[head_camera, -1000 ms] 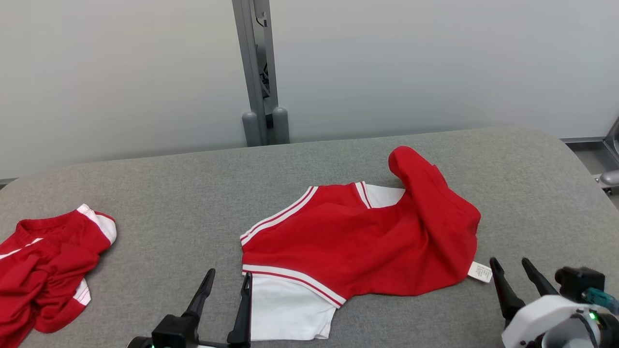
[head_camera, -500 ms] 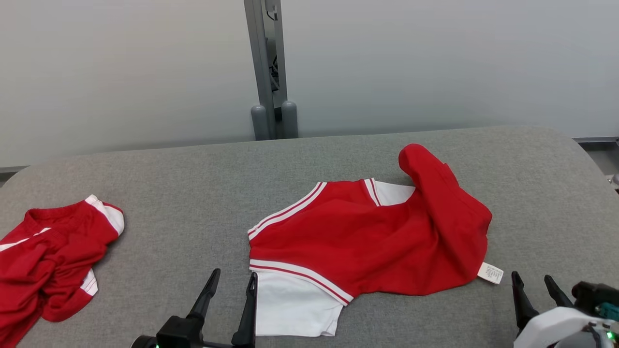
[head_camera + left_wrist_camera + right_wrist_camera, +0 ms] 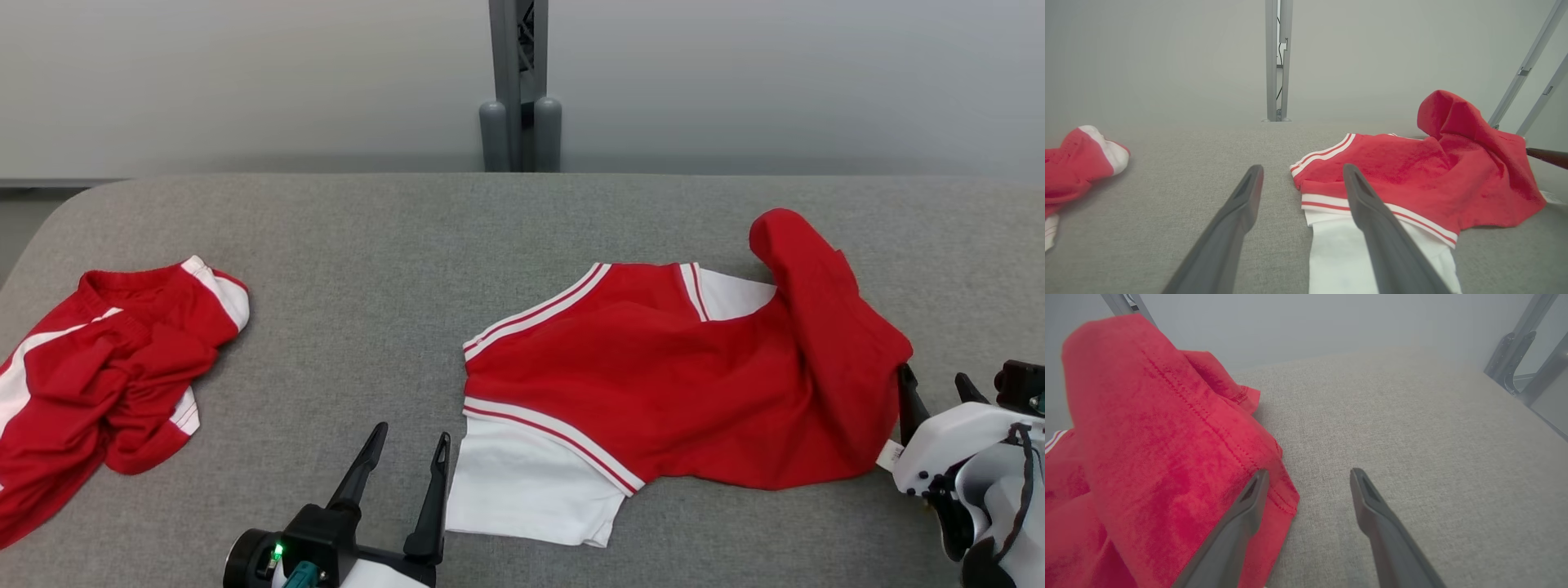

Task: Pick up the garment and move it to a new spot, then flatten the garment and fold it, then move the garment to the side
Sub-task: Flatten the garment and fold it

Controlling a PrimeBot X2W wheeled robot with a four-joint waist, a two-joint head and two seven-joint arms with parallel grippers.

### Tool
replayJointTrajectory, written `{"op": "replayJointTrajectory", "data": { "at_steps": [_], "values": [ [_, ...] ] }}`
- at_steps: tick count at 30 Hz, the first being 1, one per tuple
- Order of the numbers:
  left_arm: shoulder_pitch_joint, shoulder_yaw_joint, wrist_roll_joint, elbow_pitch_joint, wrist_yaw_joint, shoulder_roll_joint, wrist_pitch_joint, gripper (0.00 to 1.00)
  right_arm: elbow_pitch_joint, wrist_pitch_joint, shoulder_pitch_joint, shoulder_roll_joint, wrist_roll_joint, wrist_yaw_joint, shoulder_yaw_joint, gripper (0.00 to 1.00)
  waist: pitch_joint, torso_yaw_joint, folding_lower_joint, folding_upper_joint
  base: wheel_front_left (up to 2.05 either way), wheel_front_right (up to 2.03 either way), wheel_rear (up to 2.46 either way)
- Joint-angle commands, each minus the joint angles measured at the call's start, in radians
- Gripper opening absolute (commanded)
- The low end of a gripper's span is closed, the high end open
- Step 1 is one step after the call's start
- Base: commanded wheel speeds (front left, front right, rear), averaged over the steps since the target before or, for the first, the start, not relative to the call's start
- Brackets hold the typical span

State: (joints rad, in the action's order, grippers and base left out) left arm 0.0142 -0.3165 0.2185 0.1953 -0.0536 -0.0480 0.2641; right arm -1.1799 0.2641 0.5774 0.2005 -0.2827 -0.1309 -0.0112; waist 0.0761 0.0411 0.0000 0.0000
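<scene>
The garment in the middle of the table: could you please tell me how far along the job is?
Done: nothing sure; the garment lies bunched, and whether it was moved I cannot tell. In hand: both open and empty, the left tool sits by its white part, the right tool at its red edge. Left: flattening, folding, moving aside.

The garment (image 3: 678, 384) lies on the table (image 3: 367, 245), a second garment (image 3: 106, 367) well to its left
</scene>
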Motion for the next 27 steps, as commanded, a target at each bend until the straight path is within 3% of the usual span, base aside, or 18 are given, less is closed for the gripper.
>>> {"op": "replayJointTrajectory", "data": {
  "at_steps": [1, 12, 13, 15, 27],
  "values": [
    [-0.018, 0.000, -0.008, 0.001, 0.004, -0.005, 0.000, 1.00, -0.015, -0.001, 0.019, 0.006, 0.006, 0.000, -0.002, 1.00, 0.030, 0.027, 0.0000, 0.0000, 0.00, 0.00, 0.00],
    [-0.070, -0.002, -0.028, 0.004, 0.016, -0.004, 0.000, 1.00, -0.104, -0.078, 0.102, -0.003, 0.026, 0.000, -0.028, 1.00, 0.114, 0.072, 0.0000, 0.0000, 0.00, 0.00, 0.00],
    [-0.071, -0.003, -0.028, 0.004, 0.015, -0.004, 0.000, 1.00, -0.107, -0.085, 0.097, -0.007, 0.028, 0.000, -0.030, 0.57, 0.114, 0.073, 0.0000, 0.0000, 0.00, 0.00, 0.00],
    [-0.069, -0.002, -0.027, 0.006, 0.011, -0.005, 0.000, 1.00, -0.111, -0.085, 0.089, -0.018, 0.033, 0.000, -0.036, 0.00, 0.111, 0.072, 0.0000, 0.0000, 0.00, 0.00, 0.00],
    [-0.017, 0.004, 0.007, 0.003, -0.009, -0.005, 0.000, 1.00, -0.062, 0.004, 0.019, 0.007, 0.106, 0.000, -0.100, 0.00, 0.012, -0.015, 0.0000, 0.0000, 0.00, 0.00, 0.00]
  ]
}}
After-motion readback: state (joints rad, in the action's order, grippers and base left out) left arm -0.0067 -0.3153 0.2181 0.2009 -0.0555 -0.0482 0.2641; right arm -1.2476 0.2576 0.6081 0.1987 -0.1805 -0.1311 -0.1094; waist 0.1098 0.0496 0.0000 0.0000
